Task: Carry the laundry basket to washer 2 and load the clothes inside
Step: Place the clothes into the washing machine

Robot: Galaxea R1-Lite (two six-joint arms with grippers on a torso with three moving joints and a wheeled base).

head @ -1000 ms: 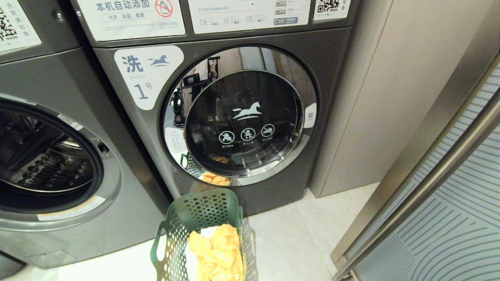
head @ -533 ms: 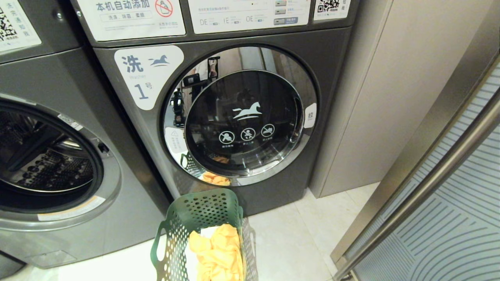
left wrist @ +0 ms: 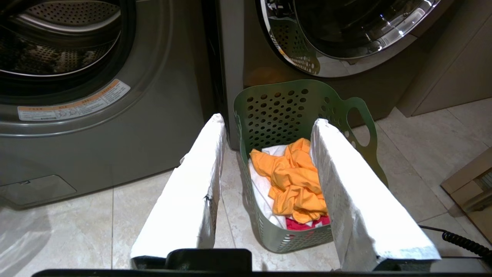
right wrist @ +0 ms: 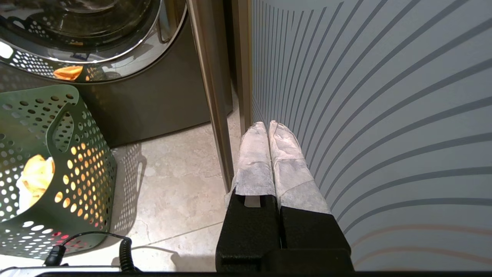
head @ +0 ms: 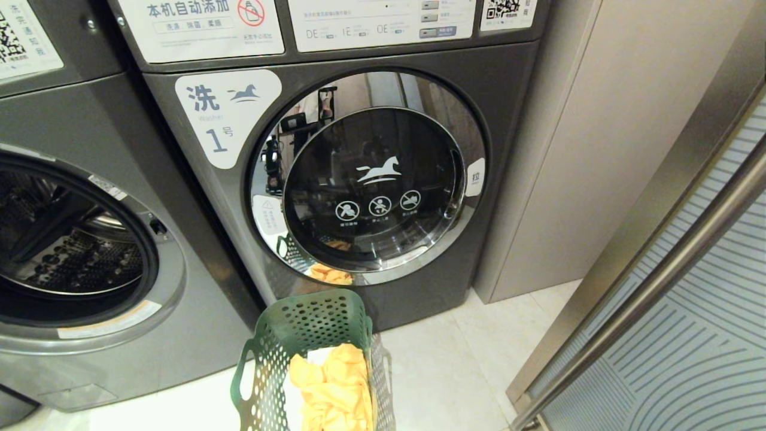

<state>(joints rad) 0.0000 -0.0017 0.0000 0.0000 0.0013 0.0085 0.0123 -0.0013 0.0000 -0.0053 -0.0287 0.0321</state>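
tiled floor (head: 455, 365) | laundry basket (head: 311, 323) before washer 1 (head: 371, 179) | clothes (head: 335, 389) inside

perforated plastic laundry basket (head: 299, 335), soft clothes (left wrist: 296, 181)

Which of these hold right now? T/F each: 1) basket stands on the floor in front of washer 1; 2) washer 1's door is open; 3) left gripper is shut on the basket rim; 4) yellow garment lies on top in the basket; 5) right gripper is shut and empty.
1) True: the laundry basket stands on the tiles before the washer labelled 1.
2) False: its round door is closed; the neighbouring machine is the open one.
3) False: the left gripper is open, holding nothing.
4) True: the yellow garment tops the white and pink-red ones.
5) True: the right gripper is shut on nothing.
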